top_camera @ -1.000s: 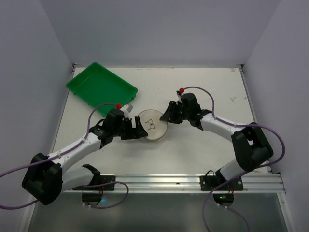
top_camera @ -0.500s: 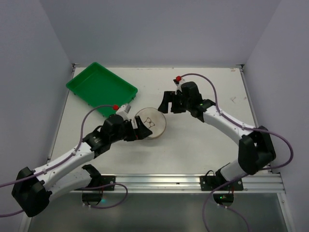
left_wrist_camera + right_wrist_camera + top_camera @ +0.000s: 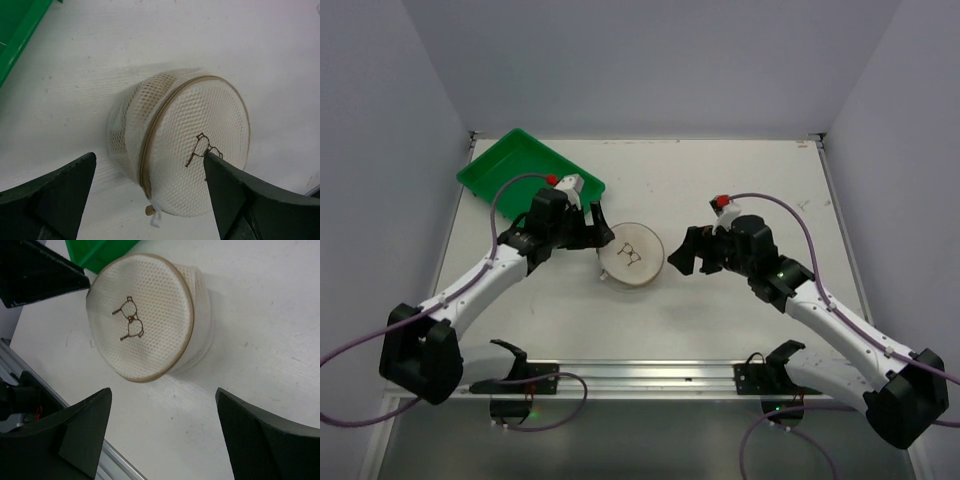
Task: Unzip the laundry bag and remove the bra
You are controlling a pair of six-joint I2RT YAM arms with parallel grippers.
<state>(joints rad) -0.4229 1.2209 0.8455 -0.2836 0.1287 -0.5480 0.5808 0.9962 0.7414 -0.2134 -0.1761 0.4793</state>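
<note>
Laundry bag (image 3: 632,256) sits mid-table, lid on!
Left gripper (image 3: 598,238) and right gripper (image 3: 682,255) flank it close, both spread wide and empty; the green tray (image 3: 530,178) lies near the left one.

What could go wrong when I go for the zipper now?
The bag lies loose, with the left gripper and right gripper open and off it, so a tug could drag it rather than unzip it. The zipper pull is tiny and low on the side; a gripper may miss it or snag mesh.

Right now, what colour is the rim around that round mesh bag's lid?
Tan, ringing the white laundry bag; clearest in the right wrist view.
</note>
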